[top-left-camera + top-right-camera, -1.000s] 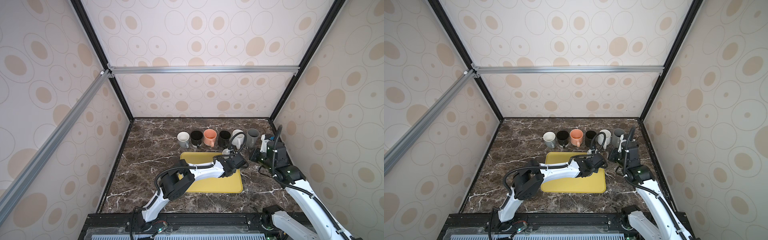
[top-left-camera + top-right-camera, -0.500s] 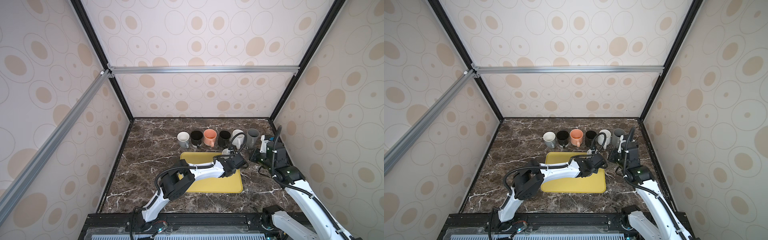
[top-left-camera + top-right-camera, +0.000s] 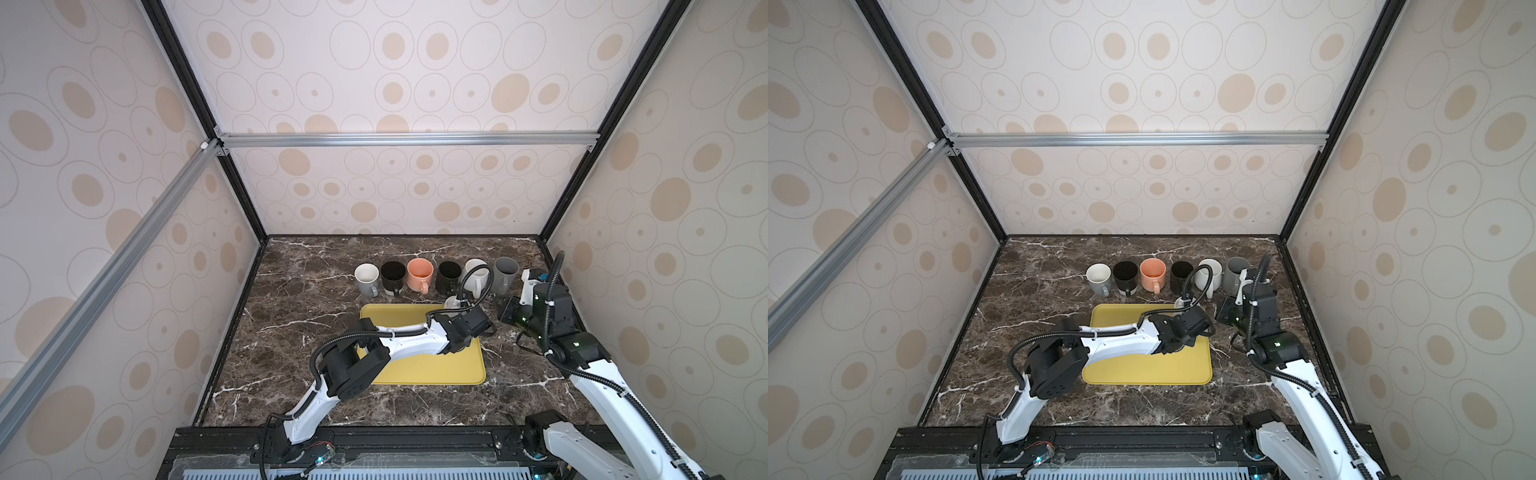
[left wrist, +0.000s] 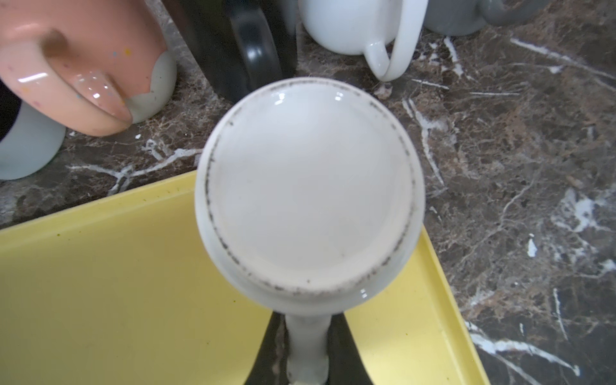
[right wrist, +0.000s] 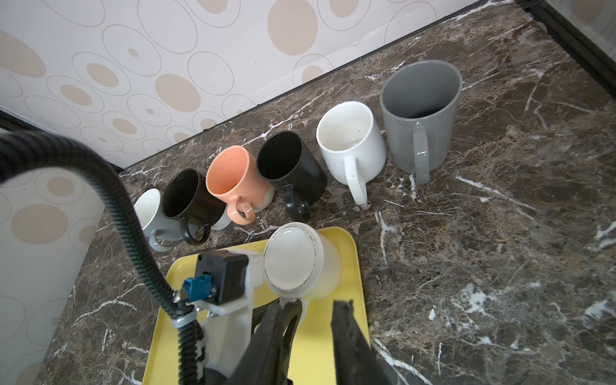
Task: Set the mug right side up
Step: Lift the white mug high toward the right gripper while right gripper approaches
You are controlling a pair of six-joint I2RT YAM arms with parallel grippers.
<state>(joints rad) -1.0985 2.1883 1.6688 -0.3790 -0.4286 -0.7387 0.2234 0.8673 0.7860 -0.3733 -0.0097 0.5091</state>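
A white mug [image 4: 308,186] stands upside down, base up, on the far right corner of the yellow tray [image 4: 100,283]. My left gripper [image 4: 308,336] is shut on the mug's handle [image 4: 308,350], one black finger on each side of it. In the right wrist view the mug [image 5: 293,263] sits just beyond my right gripper [image 5: 313,310], which is open with nothing between its fingers and is just short of the mug, over the tray's right edge. In a top view the mug [image 3: 450,302] shows only in part, behind the left wrist.
Several upright mugs line the back of the marble table: white-grey [image 3: 366,276], black [image 3: 393,274], peach [image 3: 419,272], black [image 3: 450,272], white [image 3: 476,274], grey [image 3: 506,272]. They stand close behind the tray [image 3: 415,365]. The right wall is near the right arm.
My left gripper's jaws have closed onto the mug's handle. Neither arm has visibly shifted, and the mug stays in place on the tray.
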